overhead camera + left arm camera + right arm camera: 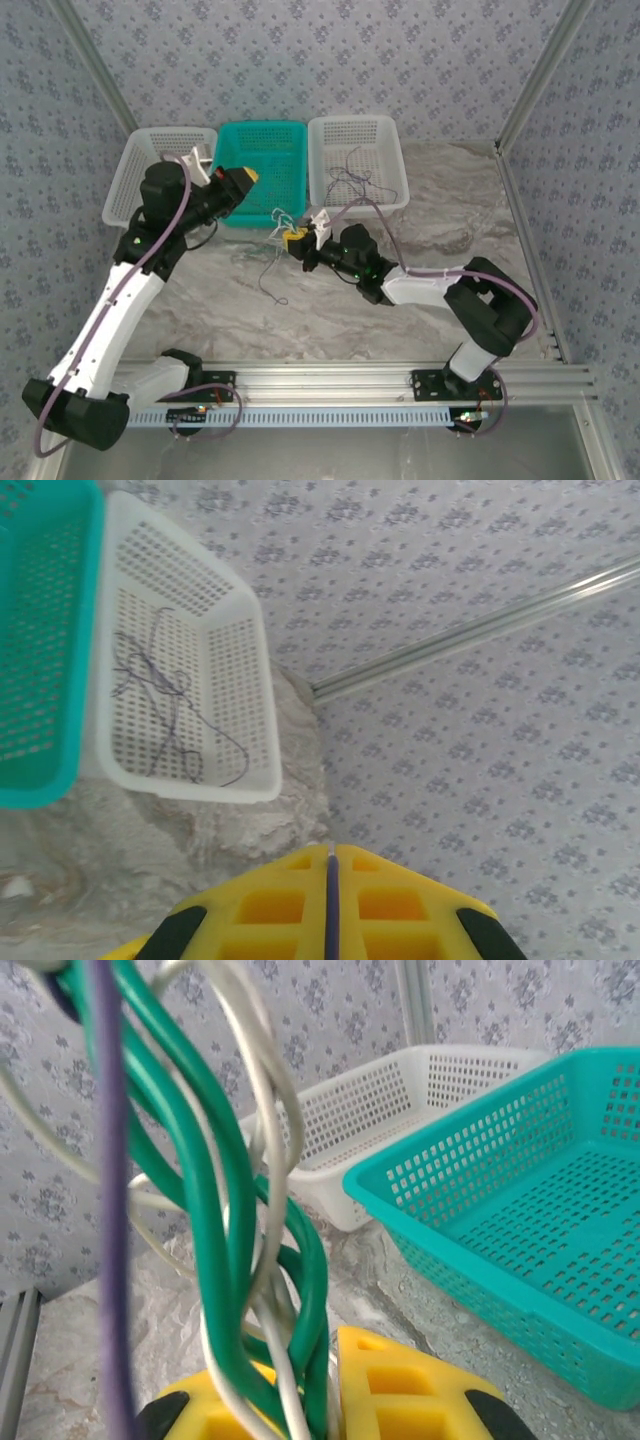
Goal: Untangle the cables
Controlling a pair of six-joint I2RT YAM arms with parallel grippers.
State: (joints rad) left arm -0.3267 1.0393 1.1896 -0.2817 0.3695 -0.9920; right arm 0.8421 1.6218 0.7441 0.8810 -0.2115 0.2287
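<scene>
Although a dark purple wire (148, 675) is laid in the white perforated basket (190, 783), a green wire (200, 1195) and a whitish wire (272, 1110) are clamped, twisted together, by the right gripper (320, 1380). The left gripper (330, 880) is shut.

We see a grey marbled desk (440, 250). Across its upper middle stand three perforated plastic baskets: white (135, 185) left, teal (265, 160) centre, white (380, 195) right. Below the teal one a thin dark cable (268, 285) trails onto it.
</scene>
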